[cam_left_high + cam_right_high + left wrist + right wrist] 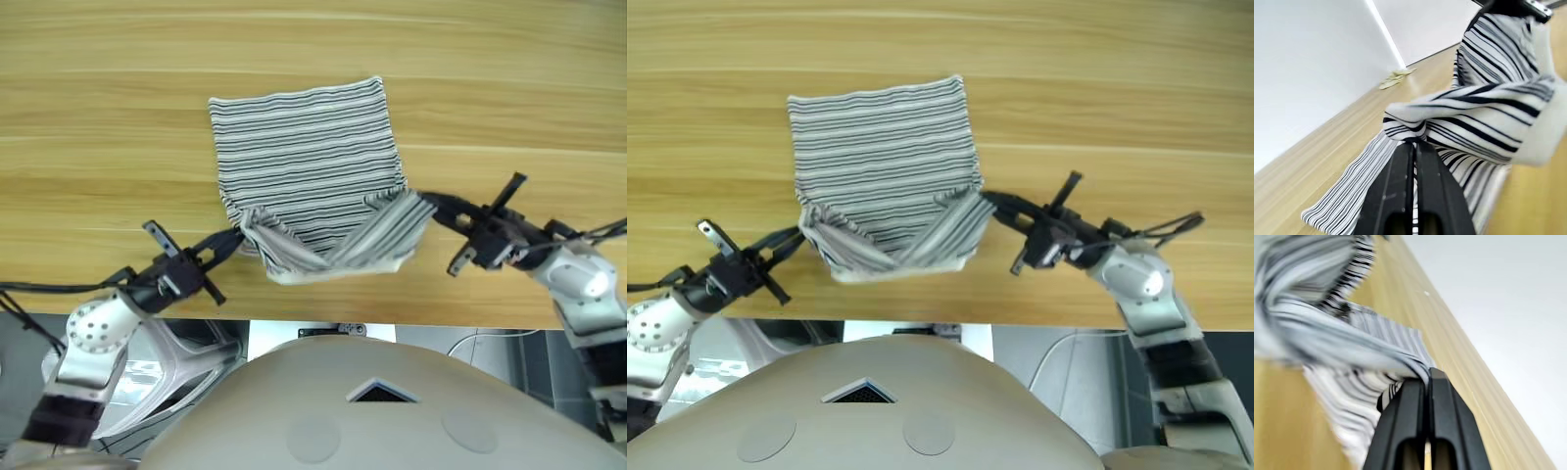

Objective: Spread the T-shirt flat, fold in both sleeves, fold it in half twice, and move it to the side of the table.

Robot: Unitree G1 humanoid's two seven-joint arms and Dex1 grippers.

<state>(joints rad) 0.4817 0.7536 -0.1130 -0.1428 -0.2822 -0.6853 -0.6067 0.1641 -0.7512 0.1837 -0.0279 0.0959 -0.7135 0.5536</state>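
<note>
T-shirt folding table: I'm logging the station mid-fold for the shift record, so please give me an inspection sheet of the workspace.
Surface: wooden table, light plank grain.
Job's things: striped T-shirt, folded to a rough rectangle; the far part lies flat, and the near edge is raised and sags between its two corners.
Clutter: one small pale scrap on the table near the wall; cannot tell what it is.
Claws: left claw shut on the near left corner; right claw shut on the near right corner.
Cables: dark cable at the left arm; thin wires at the right wrist.
Surroundings: white wall behind the table.
</note>
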